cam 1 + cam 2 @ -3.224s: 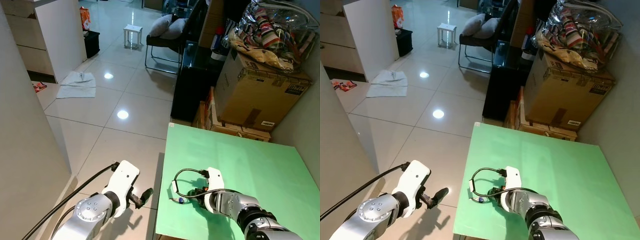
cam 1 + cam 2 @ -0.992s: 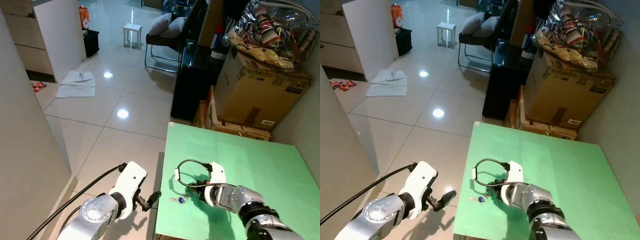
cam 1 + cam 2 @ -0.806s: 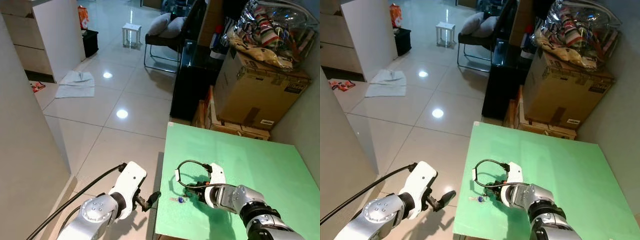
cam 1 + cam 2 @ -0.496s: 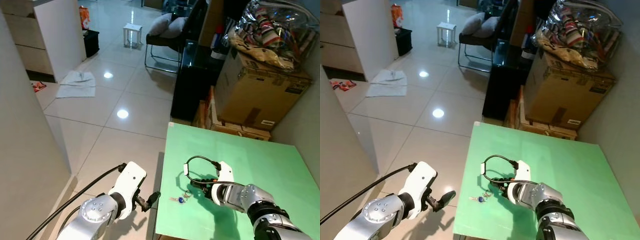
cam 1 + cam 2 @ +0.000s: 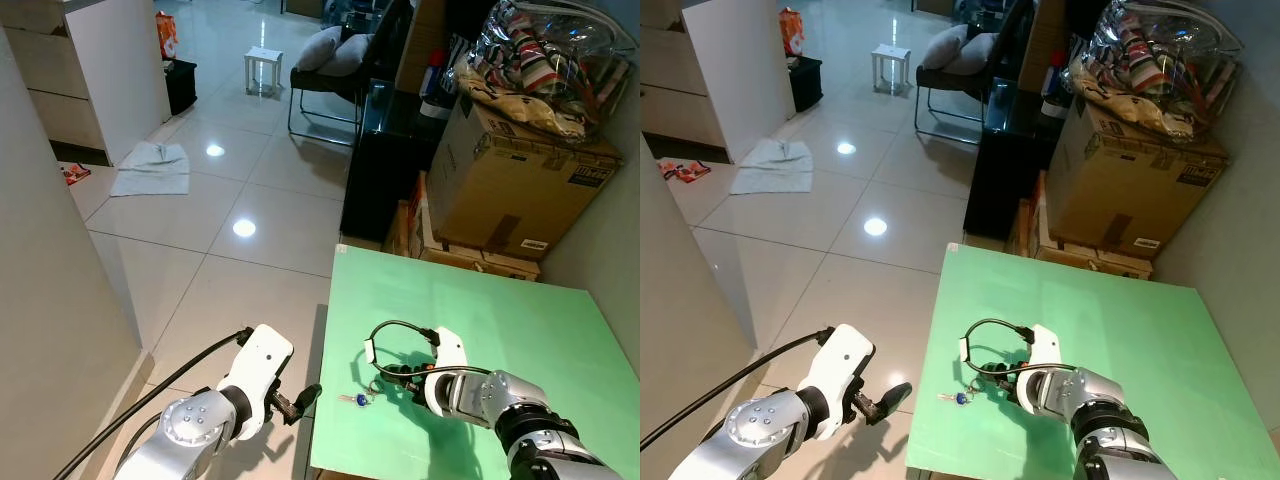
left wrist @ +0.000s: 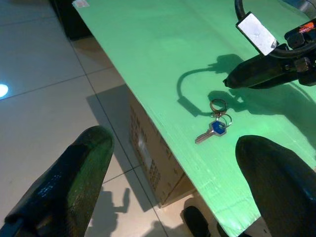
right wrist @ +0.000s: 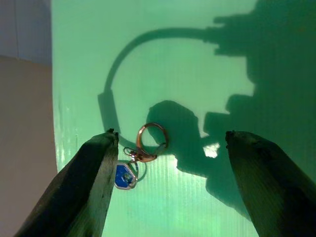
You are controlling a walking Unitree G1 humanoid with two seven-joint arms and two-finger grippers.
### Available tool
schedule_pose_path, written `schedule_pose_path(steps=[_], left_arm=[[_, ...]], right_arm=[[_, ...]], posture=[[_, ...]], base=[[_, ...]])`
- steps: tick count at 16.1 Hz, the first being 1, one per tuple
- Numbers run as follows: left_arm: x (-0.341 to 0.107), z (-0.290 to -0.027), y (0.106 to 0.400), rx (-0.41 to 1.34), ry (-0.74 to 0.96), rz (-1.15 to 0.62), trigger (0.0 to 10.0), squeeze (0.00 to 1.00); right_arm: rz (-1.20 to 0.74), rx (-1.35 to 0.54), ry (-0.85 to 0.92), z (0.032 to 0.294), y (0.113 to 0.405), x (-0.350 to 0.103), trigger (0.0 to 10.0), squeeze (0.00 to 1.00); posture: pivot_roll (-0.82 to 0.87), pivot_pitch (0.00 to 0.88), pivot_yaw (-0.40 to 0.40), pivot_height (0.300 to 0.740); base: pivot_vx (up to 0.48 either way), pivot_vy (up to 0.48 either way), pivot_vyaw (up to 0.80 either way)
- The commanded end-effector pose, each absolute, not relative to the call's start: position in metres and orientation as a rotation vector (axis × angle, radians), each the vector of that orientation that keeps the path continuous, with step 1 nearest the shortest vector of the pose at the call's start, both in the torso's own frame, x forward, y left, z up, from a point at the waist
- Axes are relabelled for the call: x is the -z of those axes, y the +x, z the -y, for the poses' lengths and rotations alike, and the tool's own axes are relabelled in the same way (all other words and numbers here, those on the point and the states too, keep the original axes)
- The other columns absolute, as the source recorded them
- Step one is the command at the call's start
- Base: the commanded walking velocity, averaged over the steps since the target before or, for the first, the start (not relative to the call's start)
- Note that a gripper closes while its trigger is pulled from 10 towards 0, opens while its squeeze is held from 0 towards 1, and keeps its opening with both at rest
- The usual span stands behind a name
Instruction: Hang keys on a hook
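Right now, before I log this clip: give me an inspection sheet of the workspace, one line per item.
Surface: green table, mostly bare.
Job's things: keys with a blue head, flat on the table near its front left edge; no hook seen.
Clutter: nothing seen on the table.
Grippers: right gripper open, above the keys, fingers either side, not holding them; left gripper open, off the table's left edge, over the floor.
Cables: black cable looping over the right wrist; another trailing from the left arm.
Surroundings: tiled floor, cardboard box, chair, cloth on the floor, white stool.
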State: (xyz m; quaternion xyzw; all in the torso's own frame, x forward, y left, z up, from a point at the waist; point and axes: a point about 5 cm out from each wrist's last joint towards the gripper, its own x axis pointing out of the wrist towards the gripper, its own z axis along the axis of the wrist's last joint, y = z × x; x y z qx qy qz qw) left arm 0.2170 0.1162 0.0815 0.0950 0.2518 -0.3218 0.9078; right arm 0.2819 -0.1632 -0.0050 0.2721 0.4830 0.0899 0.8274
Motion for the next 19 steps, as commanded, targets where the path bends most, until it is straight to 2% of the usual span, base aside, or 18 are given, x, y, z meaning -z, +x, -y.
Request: schedule_pose_path(steps=[1, 6, 10, 19], left_arm=[[-0.081, -0.113, 0.215, 0.676, 0.201, -0.521, 10.0, 0.00], [-0.081, -0.113, 0.216, 0.676, 0.202, -0.519, 10.0, 0.00], [-0.081, -0.113, 0.217, 0.677, 0.205, -0.519, 10.0, 0.00], [-0.081, -0.113, 0.218, 0.675, 0.207, -0.516, 10.0, 0.00]], right_arm=[[-1.025, -0.199, 0.551, 0.166, 0.281, 0.005, 10.0, 0.00], [-1.027, -0.201, 0.556, 0.159, 0.283, 0.004, 10.0, 0.00], [-1.032, -0.205, 0.486, 0.154, 0.285, 0.006, 10.0, 0.00], [-1.050, -0.190, 0.452, 0.154, 0.286, 0.007, 10.0, 0.00]], posture=[[0.03, 0.049, -0.132, 0.740], [0.03, 0.050, -0.130, 0.740], [0.03, 0.052, -0.130, 0.740], [0.04, 0.052, -0.134, 0.740]], base=[[0.000, 0.000, 0.00], [0.000, 0.000, 0.00], [0.000, 0.000, 0.00], [0.000, 0.000, 0.00]])
